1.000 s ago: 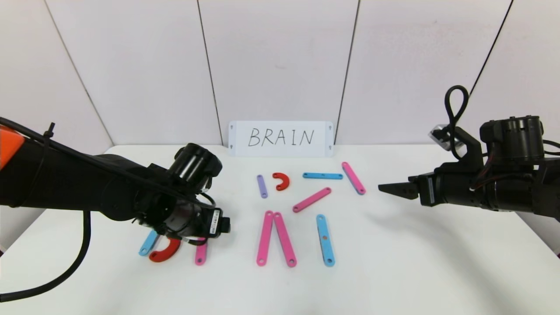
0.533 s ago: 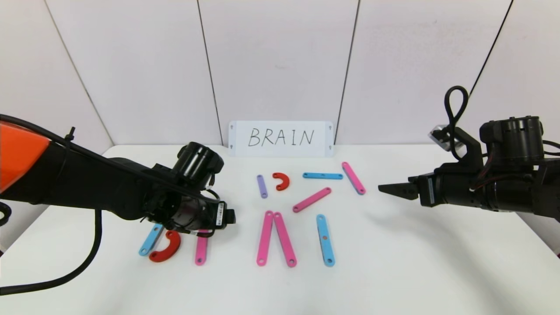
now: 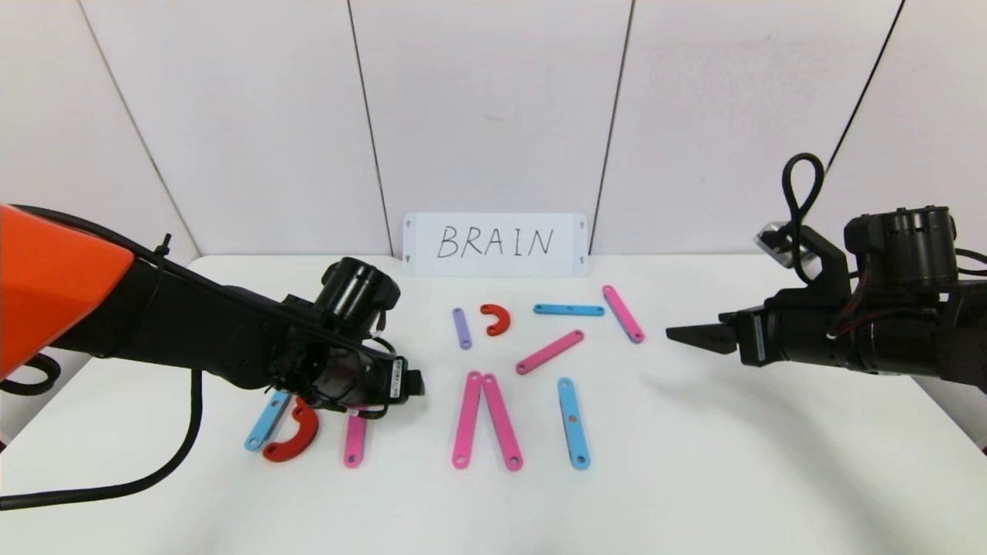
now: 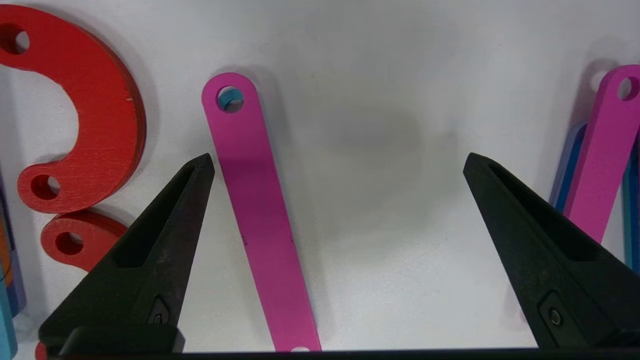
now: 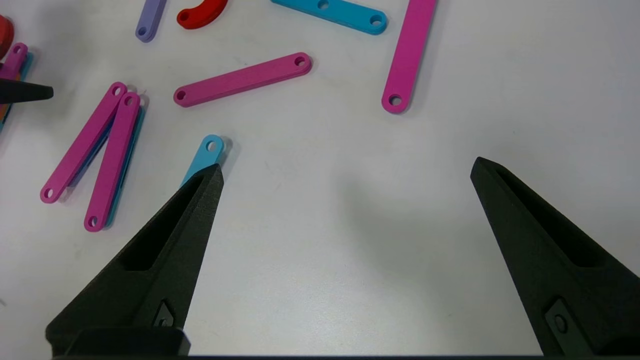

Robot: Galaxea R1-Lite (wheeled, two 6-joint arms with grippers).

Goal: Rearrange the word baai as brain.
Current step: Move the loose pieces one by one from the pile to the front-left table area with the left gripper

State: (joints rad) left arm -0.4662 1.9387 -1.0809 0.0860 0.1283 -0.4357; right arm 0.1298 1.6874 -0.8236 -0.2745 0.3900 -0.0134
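The left gripper (image 4: 339, 165) hangs low over the table (image 3: 694, 478) at the left end of the letters, jaws spread wide and holding nothing. Between its fingers, close to one of them, lies a pink strip (image 4: 257, 200) flat on the table; just outside that same finger sits a big red curve (image 4: 107, 115), and past the other finger is the end of another pink strip (image 4: 602, 150) stacked on blue. In the head view the left arm hides the gripper's tips; below the wrist show a blue strip (image 3: 266, 420), the red curve (image 3: 297, 439) and the pink strip (image 3: 354, 443). The right gripper (image 5: 345, 170) hovers above the table off to the right of the pieces, jaws likewise wide apart and empty, pointing toward them. Ahead of it lie a slanted pink strip (image 5: 243, 79), a long pink strip (image 5: 407, 55) and a blue strip (image 5: 340, 12); one fingertip overlaps an upright blue strip (image 5: 205, 155), and further to that side is a pair of pink strips (image 5: 97, 150) touching at one end in a narrow V. Also in view are a small red curve (image 5: 202, 12) and a purple strip (image 5: 149, 17). A white card (image 3: 495, 244) reading BRAIN stands against the wall beyond all the pieces.
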